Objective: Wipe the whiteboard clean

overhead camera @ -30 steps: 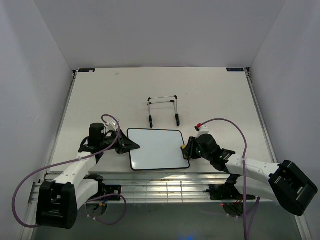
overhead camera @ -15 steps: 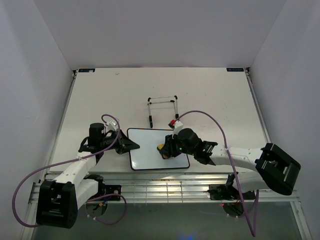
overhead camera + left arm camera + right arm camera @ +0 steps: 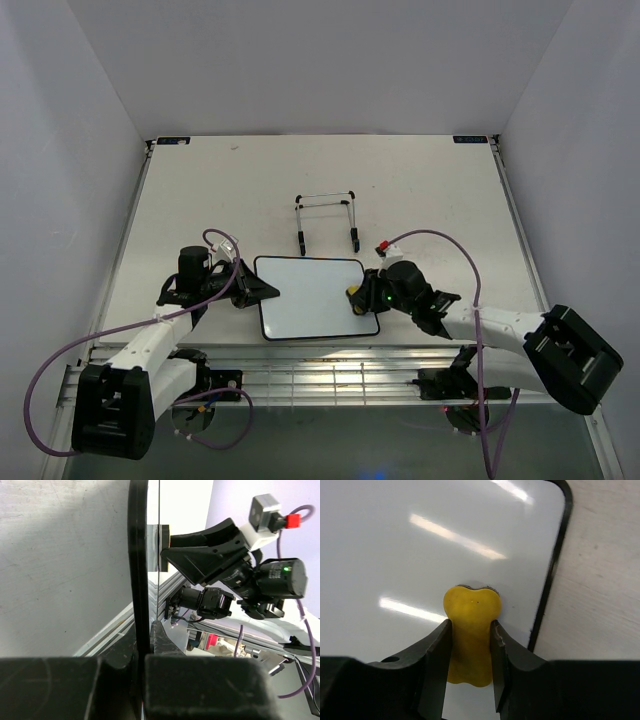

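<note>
White walls, pale table; blank whiteboard lay under my right pincer, which pinched yellow eraser; left pincer clamped whiteboard's frame.

Top view: we look steeply down from above and behind the arm bases, far enough back to take in the whole table. Left wrist view: we sit very near, sighting edge-on along the whiteboard toward the right arm. Right wrist view: close over the board's face, near its right rim. All three share the whiteboard.
</note>
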